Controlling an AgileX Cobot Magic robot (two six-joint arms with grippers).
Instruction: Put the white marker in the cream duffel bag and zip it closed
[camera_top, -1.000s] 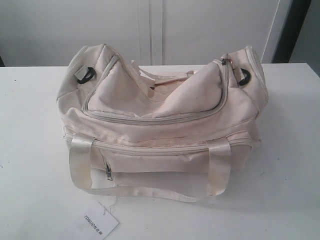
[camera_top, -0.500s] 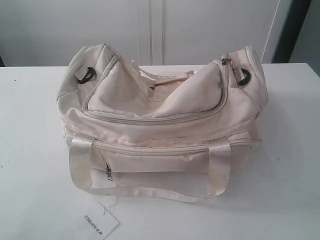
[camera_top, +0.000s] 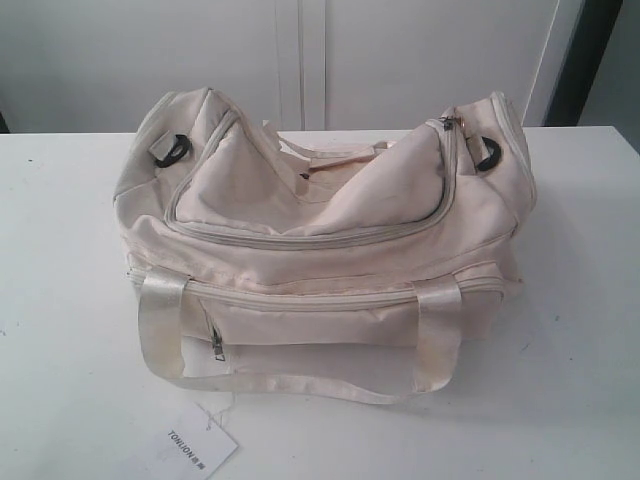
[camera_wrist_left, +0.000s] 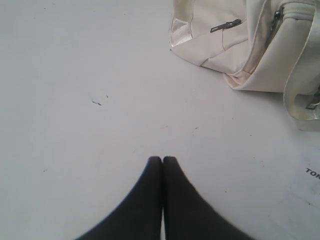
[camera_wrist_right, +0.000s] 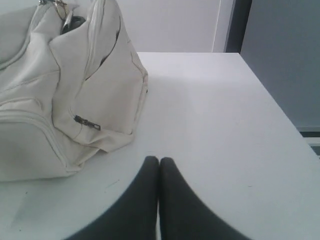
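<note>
Cream: one cream duffel bag (camera_top: 320, 250) by the table's (camera_top: 60, 300) wall-side edge, one paper tag (camera_top: 195, 450) beside it.
Left gripper (camera_wrist_left: 162, 160) and right gripper (camera_wrist_right: 159, 160) had jaws clenched, empty.

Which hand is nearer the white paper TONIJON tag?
Left. The left hand is near the white paper tag; the right hand is past the cream fabric duffel bag's opposite end.

The one word I can read is "TONIJON", printed in black on the small white paper tag (camera_top: 190, 450) lying on the white table (camera_top: 70, 330), with smaller marks after it too blurred to make out.
</note>
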